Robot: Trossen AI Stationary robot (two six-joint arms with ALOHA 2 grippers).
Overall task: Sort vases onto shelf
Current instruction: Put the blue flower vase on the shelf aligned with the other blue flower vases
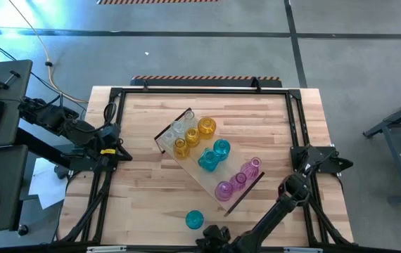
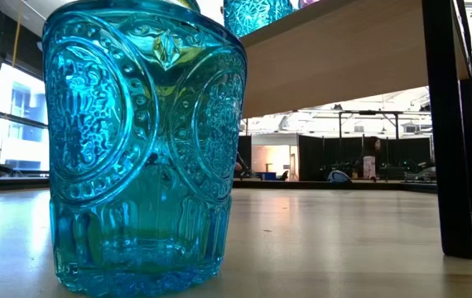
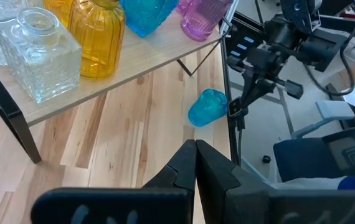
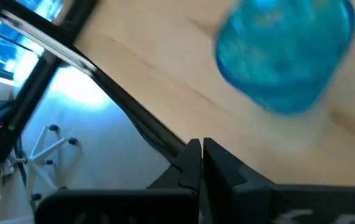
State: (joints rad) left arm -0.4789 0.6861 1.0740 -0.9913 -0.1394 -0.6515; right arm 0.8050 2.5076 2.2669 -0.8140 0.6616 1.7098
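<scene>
- Blue vase [image 2: 143,149]: translucent glossy glass, pressed with beaded medallions and ribs.
- Clear vases [image 3: 37,53], upper left of the left wrist view: ridged, shiny glass.
- Yellow vase [image 3: 96,34]: ribbed glossy glass.
- Shelf [image 1: 186,167]: pale smooth matt wood, dark matt end pieces.
- Table [image 1: 151,204]: striped light wood, satin finish.
- Frame [image 1: 200,90]: black matt metal.

There is no text, label, brand, number or sign that can be read in any of the views; the glass shows only pressed ornament, not letters.
</scene>
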